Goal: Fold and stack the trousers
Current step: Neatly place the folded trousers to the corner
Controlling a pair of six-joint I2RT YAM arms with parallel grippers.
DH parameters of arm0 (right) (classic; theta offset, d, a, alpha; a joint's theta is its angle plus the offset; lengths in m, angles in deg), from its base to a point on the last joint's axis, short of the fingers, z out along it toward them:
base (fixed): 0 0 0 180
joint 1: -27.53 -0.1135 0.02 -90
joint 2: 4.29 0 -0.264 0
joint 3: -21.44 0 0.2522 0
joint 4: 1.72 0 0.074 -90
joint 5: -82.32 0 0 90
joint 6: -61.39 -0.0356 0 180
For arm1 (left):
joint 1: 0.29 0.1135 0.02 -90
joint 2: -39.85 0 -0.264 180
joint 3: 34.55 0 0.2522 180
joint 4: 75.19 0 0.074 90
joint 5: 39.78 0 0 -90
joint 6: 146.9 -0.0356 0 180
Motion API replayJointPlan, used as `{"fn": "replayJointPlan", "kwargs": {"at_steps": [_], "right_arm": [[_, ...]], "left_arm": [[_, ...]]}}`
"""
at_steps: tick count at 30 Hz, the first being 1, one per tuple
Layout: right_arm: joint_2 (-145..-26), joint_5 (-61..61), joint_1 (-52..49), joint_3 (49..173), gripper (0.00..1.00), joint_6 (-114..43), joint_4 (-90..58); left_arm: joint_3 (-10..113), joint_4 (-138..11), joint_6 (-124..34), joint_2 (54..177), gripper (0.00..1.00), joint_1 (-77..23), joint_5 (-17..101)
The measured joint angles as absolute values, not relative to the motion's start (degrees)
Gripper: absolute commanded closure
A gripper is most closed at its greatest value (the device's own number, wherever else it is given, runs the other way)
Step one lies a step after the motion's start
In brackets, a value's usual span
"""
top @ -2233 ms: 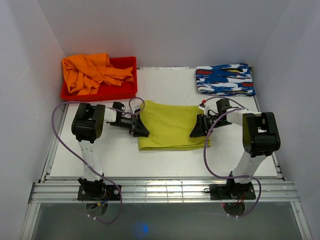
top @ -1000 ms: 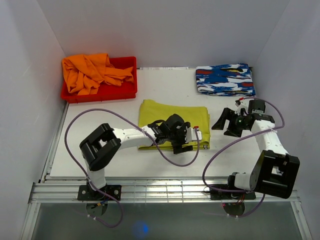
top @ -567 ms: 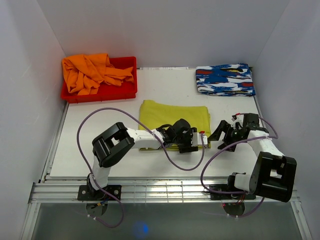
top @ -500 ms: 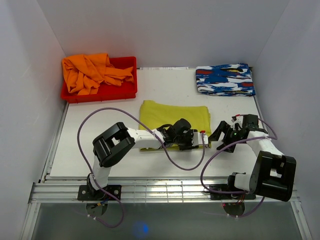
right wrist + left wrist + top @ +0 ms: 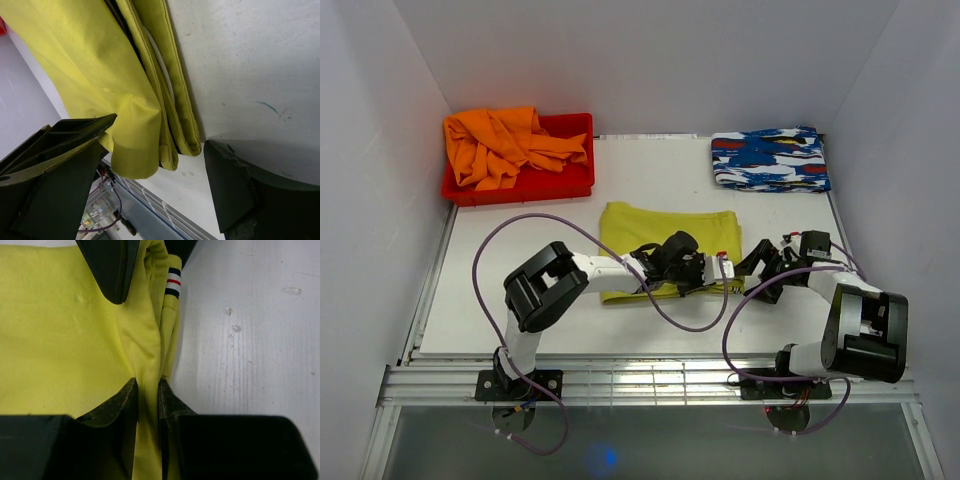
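White table (image 5: 650, 170) boxed in by white walls (image 5: 650, 60).
Folded trousers (image 5: 650, 228) lie long axis 9-to-3; left gripper (image 5: 147, 387) pinches their 4 o'clock edge, right gripper (image 5: 160, 132) gapes empty.

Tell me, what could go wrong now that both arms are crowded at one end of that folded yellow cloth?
The left jaws pinch only a thin ridge of the trousers; pulling might lift one layer and undo the fold. The right jaws stand open around the folded corner and may catch only some layers. Both sets of jaws are also close together and could bump.
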State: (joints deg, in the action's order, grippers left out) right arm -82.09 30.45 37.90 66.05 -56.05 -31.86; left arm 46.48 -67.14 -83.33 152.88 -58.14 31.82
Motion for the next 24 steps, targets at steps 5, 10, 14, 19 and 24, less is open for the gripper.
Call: {"fn": "replayJointPlan", "kwargs": {"at_steps": [5,10,14,19,24], "right_arm": [[-83.57,32.18,37.57,65.33,0.10,-59.00,-28.12],[-85.78,34.71,37.00,64.98,0.10,-61.71,-24.10],[-87.59,36.37,35.93,64.82,0.09,-63.85,-20.78],[-88.29,38.01,33.16,63.34,0.04,-67.37,-16.06],[-88.29,39.67,32.37,61.33,0.05,-72.07,-12.21]], "left_arm": [[47.02,-65.85,-80.82,152.88,1.00,-55.10,25.07],[47.02,-64.76,-79.29,152.88,1.00,-52.74,19.45],[47.02,-64.45,-77.69,152.88,1.00,-51.47,17.13],[47.66,-63.51,-74.90,152.88,1.00,-50.10,15.04],[48.40,-62.62,-71.99,152.88,1.00,-48.63,13.66]]}}
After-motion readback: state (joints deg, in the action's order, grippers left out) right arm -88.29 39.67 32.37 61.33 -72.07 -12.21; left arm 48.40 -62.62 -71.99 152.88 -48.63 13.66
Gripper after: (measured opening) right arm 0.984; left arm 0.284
